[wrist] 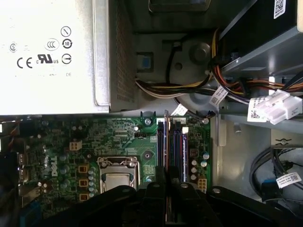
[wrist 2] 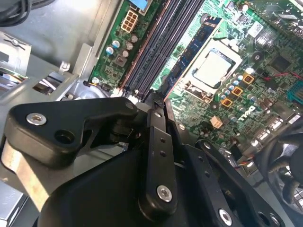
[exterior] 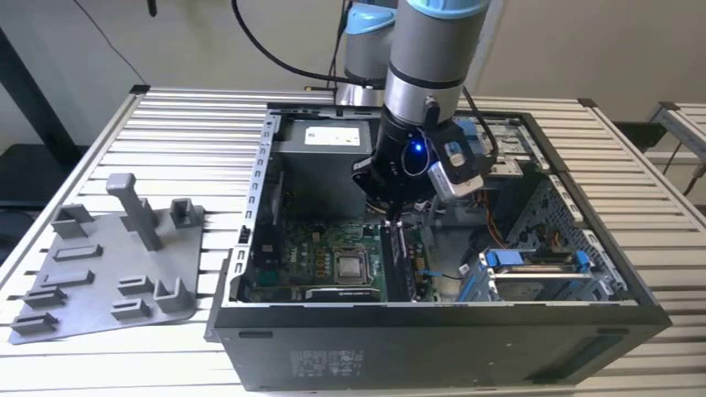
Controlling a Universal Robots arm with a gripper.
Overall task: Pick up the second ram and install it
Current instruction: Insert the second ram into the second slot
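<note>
UR arm's gripper [wrist: 169,183], fingers narrow, pinches the second ram [wrist: 166,142] edge-on over the motherboard's mem. slots [wrist: 176,146], near the CPU socket [wrist: 117,177], inside an open PC case [exterior: 441,343] on a slatted tabletop [exterior: 188,116].

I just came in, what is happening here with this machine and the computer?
A robot arm reaches into an open PC case. Its gripper hangs low over the memory slots beside the processor. A thin ram stands edge-on there, in line with the gripper; I cannot tell whether it is gripped or already seated.
</note>
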